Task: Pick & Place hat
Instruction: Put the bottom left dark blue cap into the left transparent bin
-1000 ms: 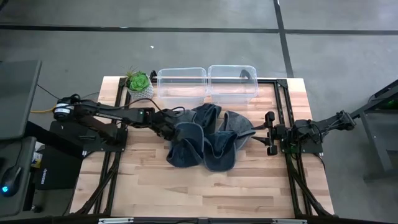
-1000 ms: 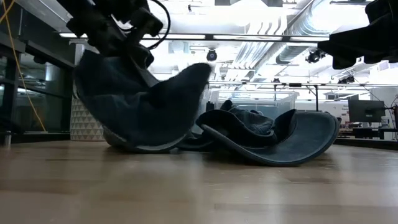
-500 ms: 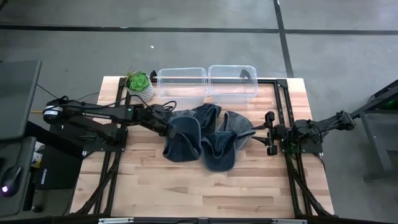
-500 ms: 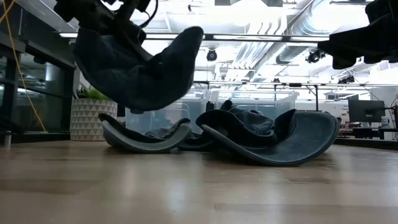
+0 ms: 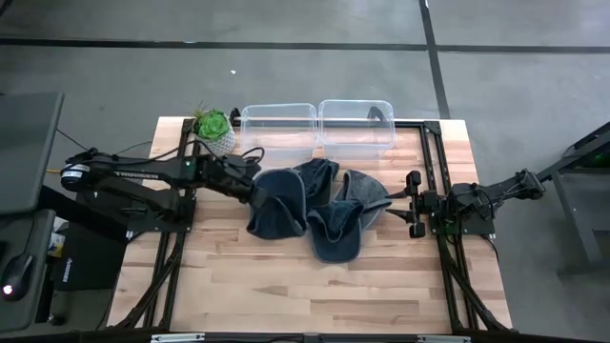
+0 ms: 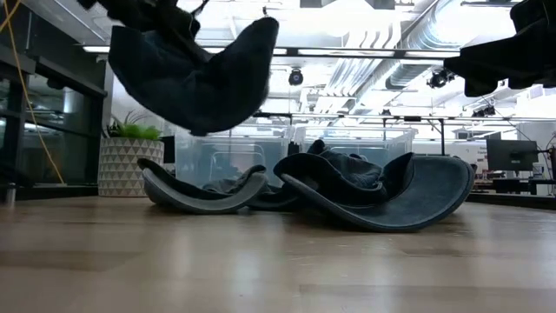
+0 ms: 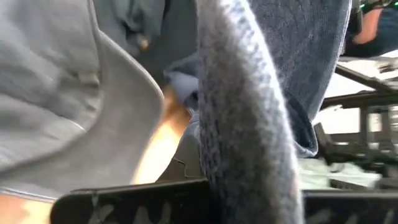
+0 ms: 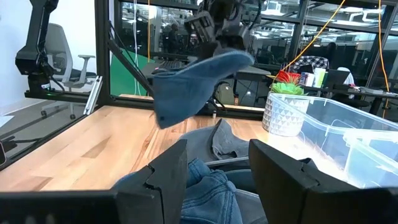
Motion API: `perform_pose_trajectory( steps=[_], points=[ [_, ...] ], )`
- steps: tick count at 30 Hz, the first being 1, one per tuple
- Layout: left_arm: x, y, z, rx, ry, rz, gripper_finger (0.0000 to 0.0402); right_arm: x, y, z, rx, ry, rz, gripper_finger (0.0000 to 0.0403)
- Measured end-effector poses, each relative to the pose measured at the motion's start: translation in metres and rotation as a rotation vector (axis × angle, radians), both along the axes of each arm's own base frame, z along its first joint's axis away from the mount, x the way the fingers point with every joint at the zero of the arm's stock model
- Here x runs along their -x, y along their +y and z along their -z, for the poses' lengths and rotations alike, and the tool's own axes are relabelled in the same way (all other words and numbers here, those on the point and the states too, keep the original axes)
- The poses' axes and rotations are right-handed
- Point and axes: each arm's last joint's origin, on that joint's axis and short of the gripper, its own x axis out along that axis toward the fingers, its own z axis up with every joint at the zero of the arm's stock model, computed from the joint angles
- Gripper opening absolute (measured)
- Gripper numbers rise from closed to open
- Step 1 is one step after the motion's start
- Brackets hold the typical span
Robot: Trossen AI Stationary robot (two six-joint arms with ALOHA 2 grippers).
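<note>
Wooden table carries a heap of blue hats, two clear bins and a potted plant; grey floor lies all round.

High view: the left gripper holds the lifted hat, its jaws closed narrow on the brim, at about 9 o'clock of the hat pile. The clear bins stand at 12 o'clock of the pile. The right gripper waits at 3 o'clock, jaws standing part open and empty.

Low view: the lifted hat hangs clear of the table, sagging from one edge, above the hats left lying.

Left wrist view: brim fabric fills the picture; how deep the pinch goes cannot be told.

Right wrist view: the hat dangles by one edge, with the plant and a bin beyond.

Risks, as judged: an edge-only pinch may let the soft brim slip during the carry. The drooping cloth may catch a bin rim or brush the plant on the way. A release short of the bin would drop it on the pile.
</note>
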Motion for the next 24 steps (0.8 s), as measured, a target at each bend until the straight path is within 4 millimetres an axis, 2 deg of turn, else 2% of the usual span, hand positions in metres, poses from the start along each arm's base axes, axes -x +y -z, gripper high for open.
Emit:
perform_pose_trajectory(
  steps=[5, 10, 12, 17, 24],
  points=[
    [0.003, 0.006, -0.048, -0.235, 0.007, -0.054, 0.0000, 0.000, 0.000, 0.000, 0.000, 0.000, 0.000, 0.0165],
    [0.012, 0.029, -0.091, -0.495, 0.004, -0.214, 0.0000, 0.000, 0.000, 0.000, 0.000, 0.000, 0.000, 0.0165],
    [0.016, 0.042, -0.101, -0.584, 0.023, -0.288, 0.0000, 0.000, 0.000, 0.000, 0.000, 0.000, 0.000, 0.0165],
    [0.019, 0.084, -0.113, -0.681, 0.043, -0.345, 0.0000, 0.000, 0.000, 0.000, 0.000, 0.000, 0.000, 0.0165],
    [0.020, 0.155, -0.087, -0.619, 0.135, -0.307, 0.0000, 0.000, 0.000, 0.000, 0.000, 0.000, 0.000, 0.0165]
  ],
)
